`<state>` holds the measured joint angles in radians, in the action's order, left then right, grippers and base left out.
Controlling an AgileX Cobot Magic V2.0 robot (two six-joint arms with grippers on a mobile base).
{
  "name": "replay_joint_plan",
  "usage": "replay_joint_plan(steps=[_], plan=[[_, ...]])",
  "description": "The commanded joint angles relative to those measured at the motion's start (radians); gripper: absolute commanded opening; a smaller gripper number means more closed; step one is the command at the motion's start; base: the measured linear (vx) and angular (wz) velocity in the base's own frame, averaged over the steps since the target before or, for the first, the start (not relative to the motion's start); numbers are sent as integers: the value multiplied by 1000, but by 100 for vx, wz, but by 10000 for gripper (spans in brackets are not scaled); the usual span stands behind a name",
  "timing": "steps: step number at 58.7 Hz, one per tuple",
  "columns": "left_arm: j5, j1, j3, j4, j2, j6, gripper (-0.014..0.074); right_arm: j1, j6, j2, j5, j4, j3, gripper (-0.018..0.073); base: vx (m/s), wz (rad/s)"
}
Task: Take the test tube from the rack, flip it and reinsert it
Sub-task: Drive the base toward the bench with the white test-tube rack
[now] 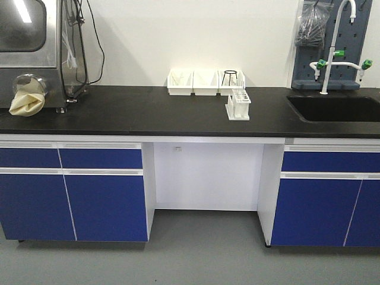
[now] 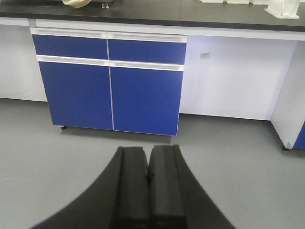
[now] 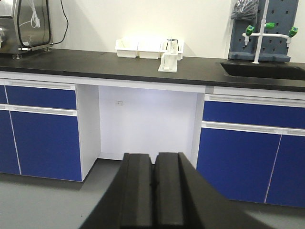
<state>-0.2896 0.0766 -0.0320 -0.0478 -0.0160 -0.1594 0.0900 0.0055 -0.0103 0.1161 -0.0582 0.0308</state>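
Grey floor point(image 2: 52, 162) lies beneath the left end effector point(image 2: 148, 177) and right end effector point(image 3: 153, 181), both pressed together, empty. Farther off, the rack point(image 1: 238, 105) stands upright on the black tabletop point(image 1: 136, 113) just before white bins point(image 1: 193, 82), seemingly lengthwise toward the wall point(image 1: 178, 35); what it holds is too small to discern.

Black bench top point(image 1: 148, 113). White rack point(image 1: 238, 105) sits centre-right, just in front of three white bins point(image 1: 205, 82) lined up against the wall. Steel-framed enclosure point(image 1: 35, 47) stands at far left, with a cream sleeve point(image 1: 27, 102) bunched at its front. Sink point(image 1: 335, 108) is recessed at the right end.
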Motion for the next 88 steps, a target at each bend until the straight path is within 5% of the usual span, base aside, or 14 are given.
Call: replay_joint_plan(steps=[1, 88], plan=[[87, -7, 0, 4, -11, 0, -6, 1, -5, -10, -80, -2, 1, -11, 0, -1], [87, -7, 0, 4, -11, 0, -6, 1, -5, -10, -81, -2, 1, -11, 3, 0]])
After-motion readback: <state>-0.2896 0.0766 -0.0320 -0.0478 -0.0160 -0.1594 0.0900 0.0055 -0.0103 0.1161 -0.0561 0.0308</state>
